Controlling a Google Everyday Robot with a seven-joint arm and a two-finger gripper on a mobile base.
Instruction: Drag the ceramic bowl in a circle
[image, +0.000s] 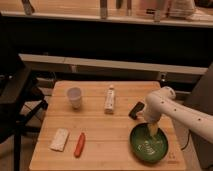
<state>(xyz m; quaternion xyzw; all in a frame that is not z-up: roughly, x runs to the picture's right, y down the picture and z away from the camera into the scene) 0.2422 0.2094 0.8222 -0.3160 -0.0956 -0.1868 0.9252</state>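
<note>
Green: one ceramic bowl (141, 148), hand (152, 129) astride bowl's rim.

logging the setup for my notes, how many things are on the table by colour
white or pale: 3 (cup, tube, flat block)
green: 1 (ceramic bowl)
orange-red: 1 (carrot-like stick)
black: 1 (small dark object)
total: 6
claw, not counted, is astride the rim of the ceramic bowl
</note>
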